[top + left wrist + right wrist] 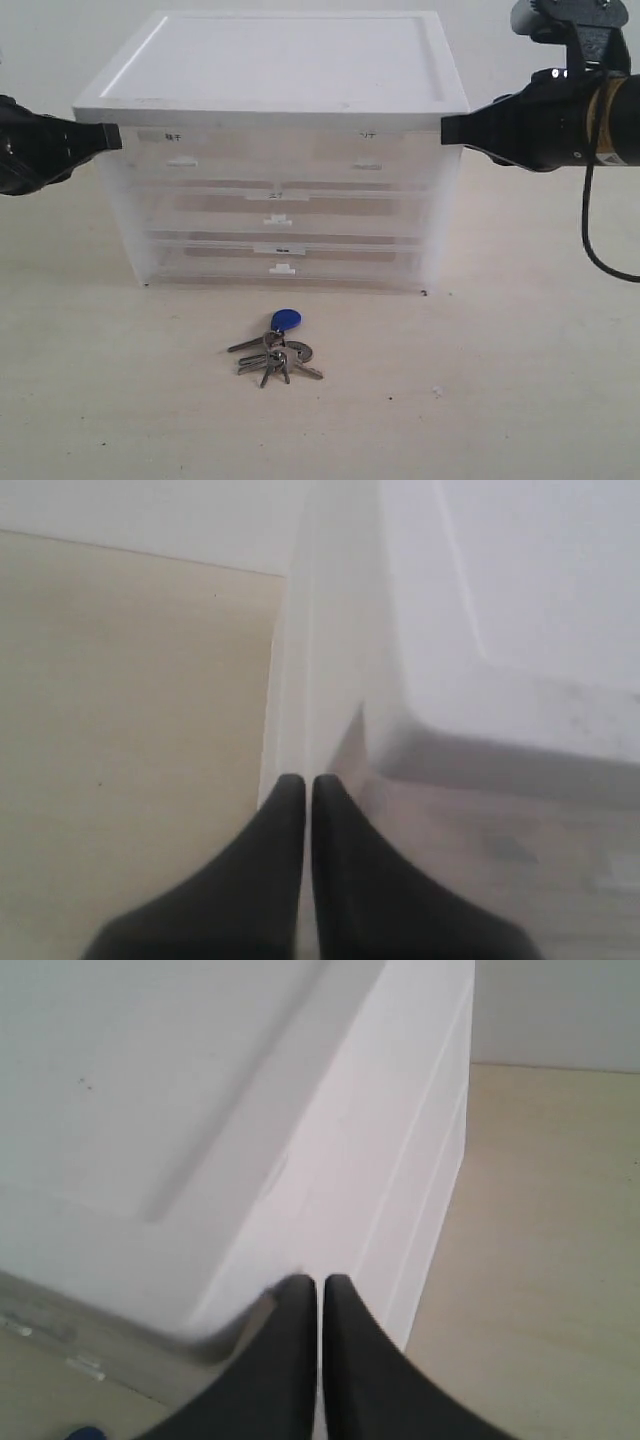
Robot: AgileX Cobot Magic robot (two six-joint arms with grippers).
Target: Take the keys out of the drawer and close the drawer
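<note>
left hand (113, 137): fingers pressed together, holding nothing; tip at the cabinet (280, 70) lid's front corner on its side, touching or just beside, cannot tell which.
right hand (446, 130): same, fingers together and empty, tip at the opposite lid corner.
keys (277, 352): out on the worktop (500, 400), below both hands and about midway between them, apart from the cabinet front.
drawer (283, 262): lowest tier, below hand level; front looks flush with the tier above, so I judge it shut.
task: looks about finished.
risk 1: both tips sit at the lid corners, so an inward or uneven push could slide or skew the light cabinet.
risk 2: a tip snagging the lid rim on pull-back could drag the cabinet forward toward the keys.
risk 3: the drawer may not be fully seated; translucent front makes that hard to judge.
keys axis: long axis runs roughly cabinet to front edge, slightly slanted.
keys pointing: blue fob (286, 319) end toward the cabinet, blades fanned away from it, some splayed toward the left hand's side.
</note>
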